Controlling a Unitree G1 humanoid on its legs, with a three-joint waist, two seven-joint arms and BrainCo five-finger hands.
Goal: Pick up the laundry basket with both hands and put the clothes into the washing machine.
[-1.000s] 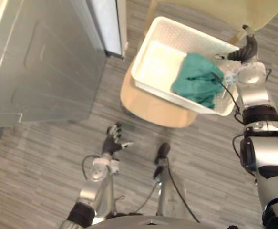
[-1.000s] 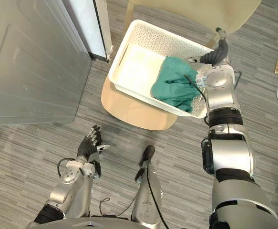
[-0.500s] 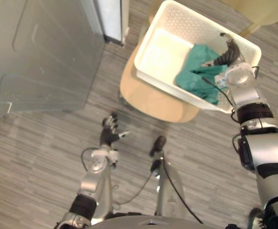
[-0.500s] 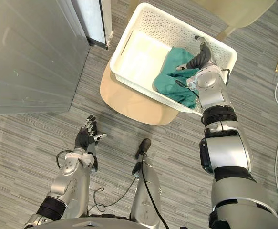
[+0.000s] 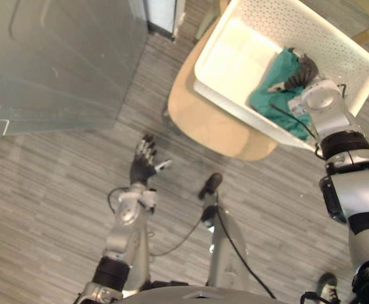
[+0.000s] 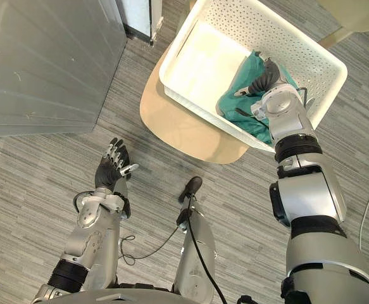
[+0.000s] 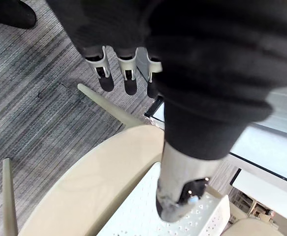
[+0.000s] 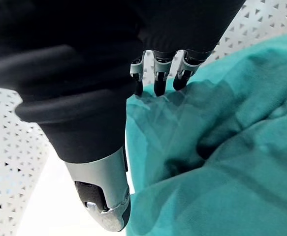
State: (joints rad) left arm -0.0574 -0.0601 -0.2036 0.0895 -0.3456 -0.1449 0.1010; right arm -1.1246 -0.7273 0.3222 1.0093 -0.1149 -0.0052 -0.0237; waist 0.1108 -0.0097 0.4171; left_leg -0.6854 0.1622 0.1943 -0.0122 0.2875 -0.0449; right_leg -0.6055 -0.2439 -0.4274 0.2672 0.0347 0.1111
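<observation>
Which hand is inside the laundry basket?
The right hand: it reaches into the white laundry basket, its fingertips on the green garment. The left hand is open above the floor, apart from the basket.

I log a pale wooden chair (image 6: 190, 136), its seat round, standing on a grey striped plank floor (image 6: 38, 183). Its tapered pale legs (image 7: 109, 105) splay outward from under the seat.

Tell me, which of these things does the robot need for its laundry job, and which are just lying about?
Belongs to the job: white laundry basket; green clothes in it; right hand, on the clothes; left hand, open over the floor; grey machine, likely the washer.
Just there: pale chair under the basket; second pale chair beyond it.
</observation>
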